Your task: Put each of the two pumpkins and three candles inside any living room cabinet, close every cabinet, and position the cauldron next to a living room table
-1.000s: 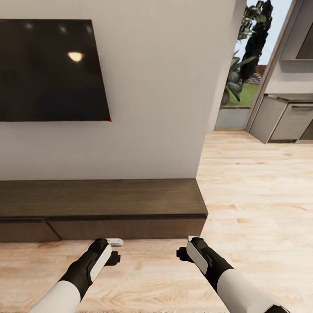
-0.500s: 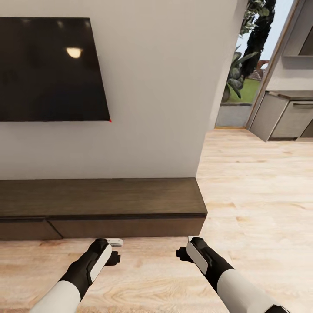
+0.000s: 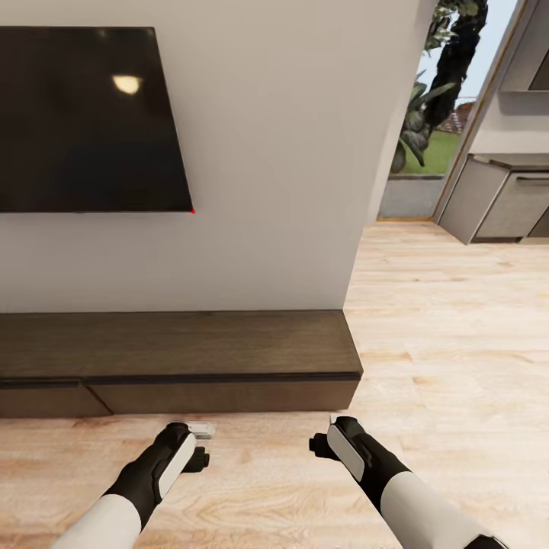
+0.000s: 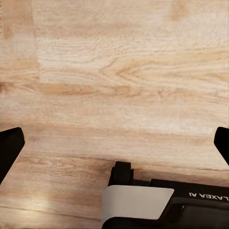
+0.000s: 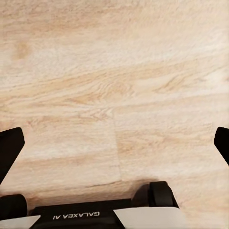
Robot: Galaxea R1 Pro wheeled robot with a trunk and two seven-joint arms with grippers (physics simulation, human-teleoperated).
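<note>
The cabinet (image 3: 183,343), a long low dark brown unit, stands against the white wall straight ahead, its flat drawer fronts (image 3: 221,396) flush. My left gripper (image 3: 200,456) and right gripper (image 3: 319,444) hang side by side over the wooden floor just in front of it, pointing down. In the wrist views both the left gripper (image 4: 114,143) and the right gripper (image 5: 114,143) are open, with dark fingertips (image 4: 8,150) (image 5: 8,150) wide apart and only bare floorboards between them. The pumpkins, candles, cauldron and table are out of view.
A large black TV (image 3: 84,118) hangs on the wall above the unit. The wall ends at a corner (image 3: 381,191); right of it light wooden floor (image 3: 457,335) runs toward grey kitchen cabinets (image 3: 503,206) and a window with plants (image 3: 427,114).
The whole picture has shifted slightly, so the camera has moved a little. Both arms keep the same pose and both grippers stay open.
</note>
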